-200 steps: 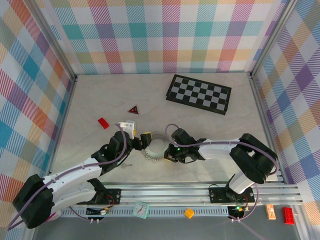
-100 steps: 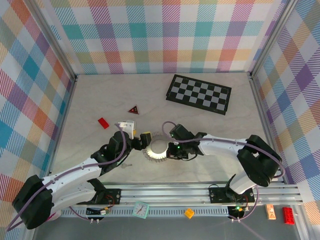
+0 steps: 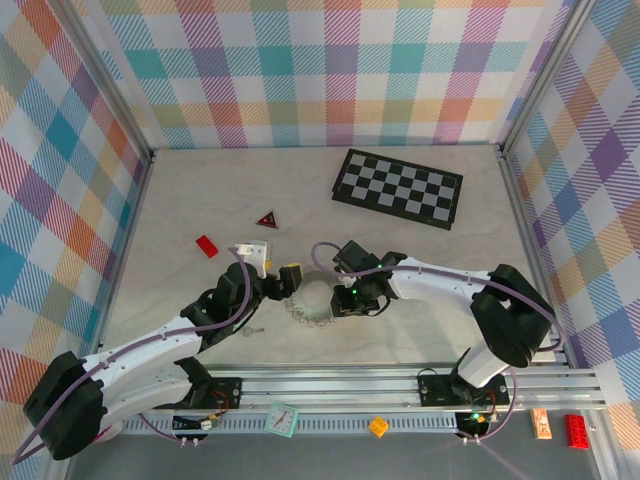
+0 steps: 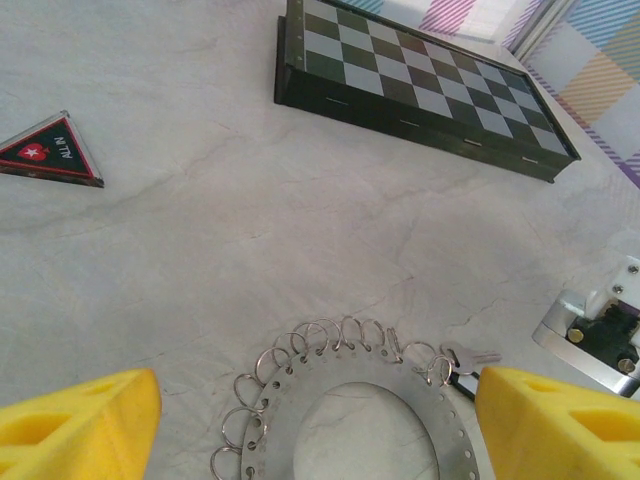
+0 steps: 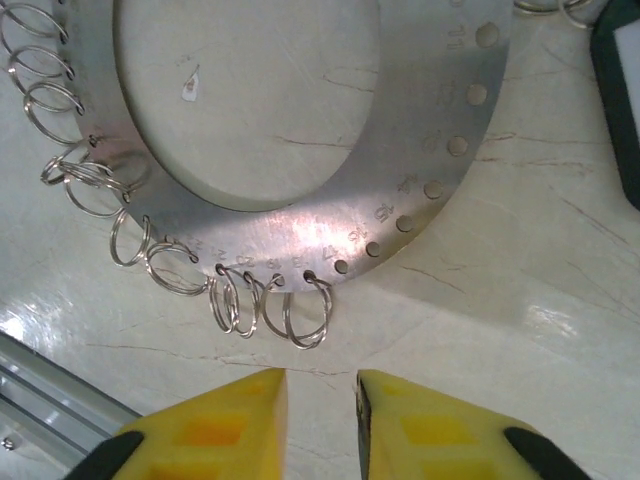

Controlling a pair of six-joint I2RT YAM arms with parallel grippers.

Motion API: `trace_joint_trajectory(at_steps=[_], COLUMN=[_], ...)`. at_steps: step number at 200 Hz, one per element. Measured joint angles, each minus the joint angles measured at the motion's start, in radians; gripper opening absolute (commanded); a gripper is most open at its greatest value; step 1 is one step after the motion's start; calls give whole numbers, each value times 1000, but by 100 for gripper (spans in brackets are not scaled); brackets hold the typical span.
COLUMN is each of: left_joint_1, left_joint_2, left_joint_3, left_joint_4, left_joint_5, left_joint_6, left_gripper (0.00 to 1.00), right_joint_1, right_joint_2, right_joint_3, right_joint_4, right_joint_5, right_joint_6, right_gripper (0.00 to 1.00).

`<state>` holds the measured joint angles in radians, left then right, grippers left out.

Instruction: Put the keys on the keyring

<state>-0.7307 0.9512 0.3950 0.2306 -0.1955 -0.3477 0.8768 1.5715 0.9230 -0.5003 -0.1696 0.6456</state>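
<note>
With the keyring (image 4: 360,420) flat on the bench between the open left hand (image 4: 310,425) and just ahead of the nearly closed, empty right hand (image 5: 320,425), no key (image 4: 470,357) is gripped, so picking one up likely comes next.

The keyring (image 3: 311,300) lies flat mid-table between the left gripper (image 3: 285,281) and right gripper (image 3: 343,292). A chessboard (image 3: 398,187) sits behind, a triangle (image 3: 266,220) behind-left.

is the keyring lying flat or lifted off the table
Flat. The keyring lies on the table, its small split rings splayed across the surface; the open left gripper flanks it.
</note>
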Motion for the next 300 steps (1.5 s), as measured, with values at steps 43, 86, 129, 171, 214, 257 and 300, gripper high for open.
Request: trace_joint_trajectory(at_steps=[43, 86, 129, 171, 214, 257, 300], left_joint_1=[0, 0, 0, 0, 0, 0, 0], left_joint_2=[1, 1, -23, -31, -31, -31, -31], left_joint_3=[0, 0, 0, 0, 0, 0, 0], left_joint_4=[0, 0, -20, -22, -22, -22, -22], left_joint_5=[0, 0, -7, -8, -8, -8, -8], left_joint_6=[0, 0, 4, 4, 4, 4, 4], left_gripper=[81, 81, 81, 81, 81, 81, 81], right_joint_1=[0, 0, 1, 1, 1, 1, 1], right_joint_2=[0, -15, -29, -71, -60, -30, 4], right_joint_3=[-113, -195, -208, -241, -243, -243, -243], right_joint_4=[139, 270, 335, 354, 406, 443, 470], right_joint_5=[-43, -63, -67, -66, -74, -83, -94], right_joint_6=[146, 291, 344, 383, 410, 425, 436], right_gripper=[30, 27, 29, 30, 27, 24, 21])
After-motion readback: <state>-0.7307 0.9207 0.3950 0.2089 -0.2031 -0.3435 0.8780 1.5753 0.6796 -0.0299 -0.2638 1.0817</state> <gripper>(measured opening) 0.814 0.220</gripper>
